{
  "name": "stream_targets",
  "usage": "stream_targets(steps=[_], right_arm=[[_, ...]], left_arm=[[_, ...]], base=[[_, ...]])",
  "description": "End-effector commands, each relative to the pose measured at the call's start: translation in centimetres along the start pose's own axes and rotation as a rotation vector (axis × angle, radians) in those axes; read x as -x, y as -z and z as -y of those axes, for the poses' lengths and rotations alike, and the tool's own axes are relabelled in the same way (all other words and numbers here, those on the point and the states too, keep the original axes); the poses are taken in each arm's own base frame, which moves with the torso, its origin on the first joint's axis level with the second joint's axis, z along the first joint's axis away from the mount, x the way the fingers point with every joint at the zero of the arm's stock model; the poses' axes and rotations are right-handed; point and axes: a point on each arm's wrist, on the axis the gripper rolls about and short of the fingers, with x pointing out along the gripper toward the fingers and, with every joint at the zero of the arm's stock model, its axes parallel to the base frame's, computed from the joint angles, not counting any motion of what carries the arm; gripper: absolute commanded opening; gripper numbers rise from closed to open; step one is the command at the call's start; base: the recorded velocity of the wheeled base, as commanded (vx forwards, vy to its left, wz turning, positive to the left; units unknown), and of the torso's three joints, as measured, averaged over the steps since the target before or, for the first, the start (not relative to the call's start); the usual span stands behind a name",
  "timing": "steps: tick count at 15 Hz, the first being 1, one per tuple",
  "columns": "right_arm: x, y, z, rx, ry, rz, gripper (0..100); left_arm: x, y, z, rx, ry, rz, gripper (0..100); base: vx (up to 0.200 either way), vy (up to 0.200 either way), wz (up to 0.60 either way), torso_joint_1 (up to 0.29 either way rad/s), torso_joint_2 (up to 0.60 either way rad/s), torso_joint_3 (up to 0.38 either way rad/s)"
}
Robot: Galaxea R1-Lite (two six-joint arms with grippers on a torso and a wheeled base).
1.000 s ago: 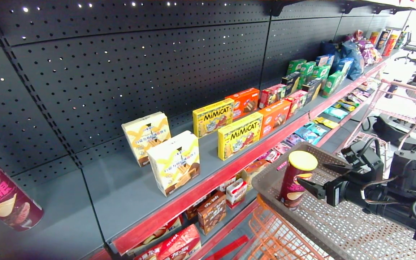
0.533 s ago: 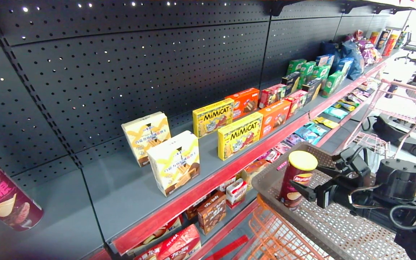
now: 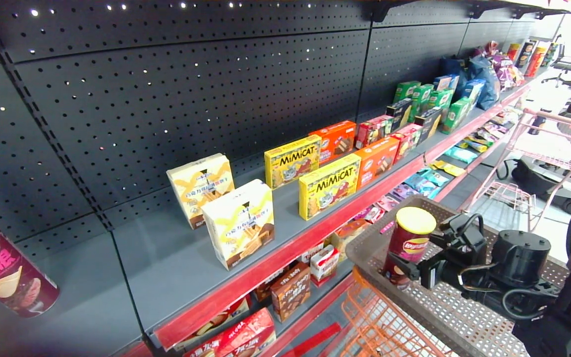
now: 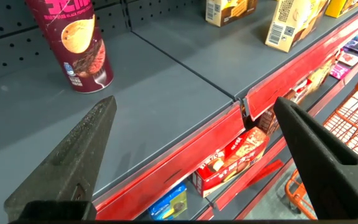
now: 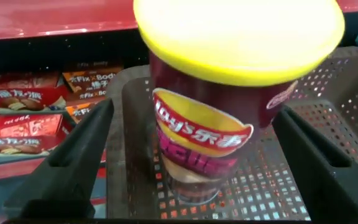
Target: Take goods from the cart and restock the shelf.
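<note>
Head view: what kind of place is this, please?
Probably a grocery shop aisle: a long shelf with a red edge, rows of snack boxes on it, and a pink shopping cart.

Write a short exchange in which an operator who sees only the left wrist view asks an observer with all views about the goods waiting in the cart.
Operator: My left gripper hangs open over the shelf, near a standing maroon can. Is there another can in the cart?
Observer: Yes, a yellow-lidded can stands upright in the brown basket on top of it.
Operator: Where is the right gripper?
Observer: The right gripper is open, with one finger on each side of that can and a gap showing at the left side.
</note>
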Motion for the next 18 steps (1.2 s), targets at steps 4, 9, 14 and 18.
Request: stream_targets(steps=[4,9,14,18], right_arm=[[-1.4,0.7,0.2,0.007,0.001,0.012,100],[-2.8,1.0,0.4,0.012,-0.008,0.032,100],[-3.1,0.7,0.8,0.078,-0.076,0.065,0],[-2.3,-0.4,1.8,0.075,-0.04,0.084,0]], left_arm=[[0.0,0.0,0.0,0.001,0.0,0.001,100],[0.0,0.0,0.0,0.001,0.0,-0.001,100],[0.0,0.0,0.0,0.001,0.0,0.001,100],[0.0,0.0,0.0,0.001,0.0,0.001,100]], base=[[0.0,0.0,0.0,0.0,0.0,0.0],[0.0,0.0,0.0,0.0,0.0,0.0],[0.0,0.0,0.0,0.0,0.0,0.0],[0.0,0.0,0.0,0.0,0.0,0.0]])
